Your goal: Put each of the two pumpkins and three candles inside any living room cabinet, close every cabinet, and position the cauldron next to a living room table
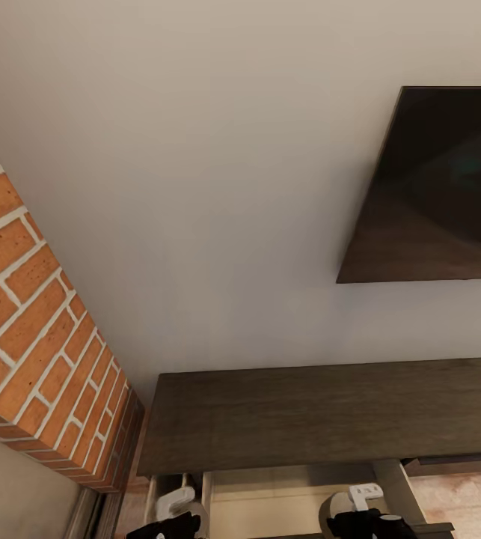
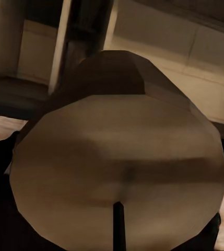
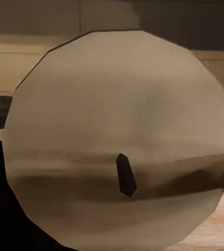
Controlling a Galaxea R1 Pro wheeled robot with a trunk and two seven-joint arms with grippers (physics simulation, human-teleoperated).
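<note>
Grasped a pale candle [image 2: 119, 167] end-on in the left gripper [image 1: 167, 524], another candle [image 3: 117, 141] likewise in the right gripper [image 1: 363, 520], both at bottom of frame. Faced the cabinet [image 1: 330, 412] across lower frame, drawer pulled open beneath.

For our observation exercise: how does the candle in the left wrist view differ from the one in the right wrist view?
The left candle is tilted, showing its darker side beyond the end face; the right candle faces the camera squarely as a near-round disc. The left candle's wick runs off the picture's edge; the right candle's is a short slanted stub. Both are beige, faceted, dark-wicked.
</note>
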